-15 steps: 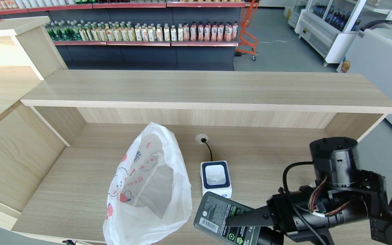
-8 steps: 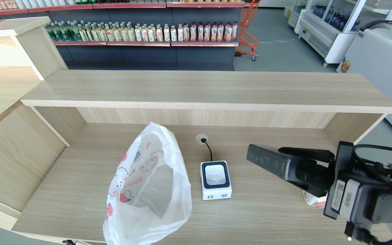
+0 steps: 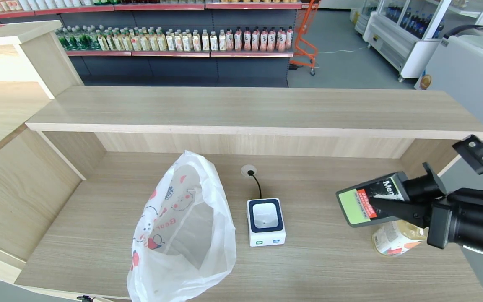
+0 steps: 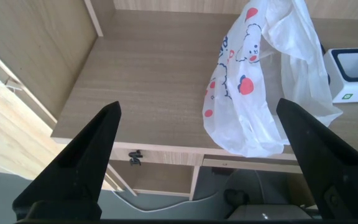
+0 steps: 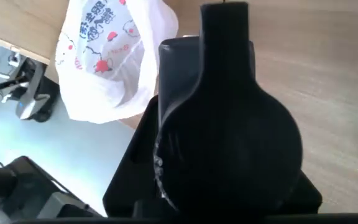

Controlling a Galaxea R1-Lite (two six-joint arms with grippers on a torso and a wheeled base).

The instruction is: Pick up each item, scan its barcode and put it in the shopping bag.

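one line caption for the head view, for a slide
Right gripper holds a dark bottle over the counter, right of the scanner and shopping bag.

Pale wood-grain counter. White see-through bag printed with red and black cartoon shapes. White scanner with a dark blue frame. Black bottle with a light green end and red label. Bottle with pale yellow contents.

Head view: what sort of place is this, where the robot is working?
Most likely a checkout counter in a small supermarket or convenience store. Beyond the wooden counter stand shelves of bottled drinks and a glass-fronted cooler; on it sit a barcode scanner and an open shopping bag.
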